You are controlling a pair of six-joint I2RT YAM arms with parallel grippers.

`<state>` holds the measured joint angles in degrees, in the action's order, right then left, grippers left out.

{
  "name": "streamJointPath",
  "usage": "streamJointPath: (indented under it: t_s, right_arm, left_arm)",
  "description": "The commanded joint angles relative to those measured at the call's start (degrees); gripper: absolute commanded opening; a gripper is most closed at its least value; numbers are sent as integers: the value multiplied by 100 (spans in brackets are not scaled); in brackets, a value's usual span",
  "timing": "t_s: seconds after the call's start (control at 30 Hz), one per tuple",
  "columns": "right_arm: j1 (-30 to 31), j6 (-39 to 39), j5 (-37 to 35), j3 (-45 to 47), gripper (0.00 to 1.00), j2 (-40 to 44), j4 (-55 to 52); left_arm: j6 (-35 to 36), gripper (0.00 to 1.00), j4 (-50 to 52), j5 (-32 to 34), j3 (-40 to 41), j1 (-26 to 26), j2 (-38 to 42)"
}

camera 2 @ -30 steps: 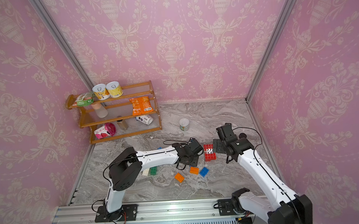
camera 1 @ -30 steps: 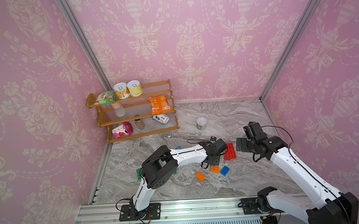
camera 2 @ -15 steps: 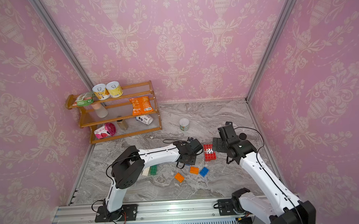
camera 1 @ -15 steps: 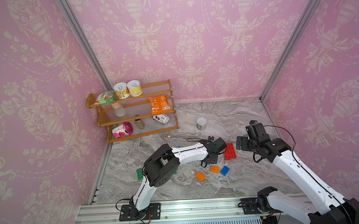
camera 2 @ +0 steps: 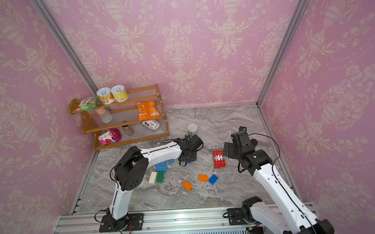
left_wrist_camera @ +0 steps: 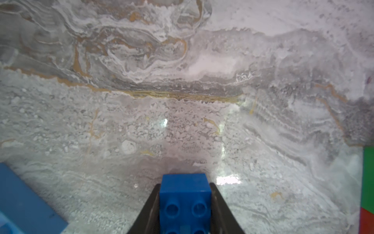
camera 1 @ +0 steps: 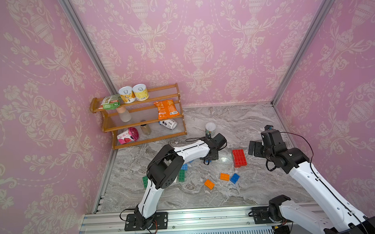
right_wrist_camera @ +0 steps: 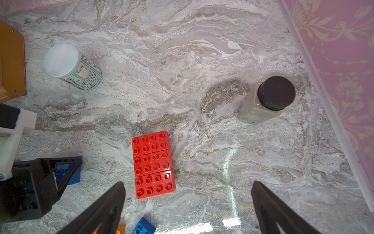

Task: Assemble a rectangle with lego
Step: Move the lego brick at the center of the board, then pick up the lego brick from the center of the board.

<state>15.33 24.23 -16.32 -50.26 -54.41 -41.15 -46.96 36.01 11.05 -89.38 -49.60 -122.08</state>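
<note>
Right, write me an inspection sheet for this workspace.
Surface: marble table, glare spots.
Job's things: three red bricks side by side, flat; blue brick gripped; orange brick, green brick, white brick loose among others.
Clutter: stocked rack; white-lidded jar; black-lidded jar.
Grippers: left gripper shut on blue brick; right gripper open, empty, above the table by the red bricks.
Cables: black cable loops off each arm.
Surroundings: pink walls; metal rail in front.

Top views high, frontal, sharing whole scene; wrist views close above tabletop (left_wrist_camera: pixel 182 81).
</note>
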Motion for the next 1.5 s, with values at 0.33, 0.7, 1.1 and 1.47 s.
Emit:
streamJointPath:
  t_s: [0.33,0.7,1.1,1.47]
  right_arm:
    - [-48,152,213,-44,100,71,0]
    - [-52,224,149,-120,100,145,-180]
    - [-107,848,-1173,-167,100,723,-1033]
    - [-138,945,-1340,-172,100,1275,-1199]
  left_arm:
    - [-366,54,180,172,-145,39,-153]
    - [355,65,-168,418,75,-373,742]
    - [1900,58,-1000,-388,347,-1410,810]
    - [2268,54,-780,-464,-139,-1977,170]
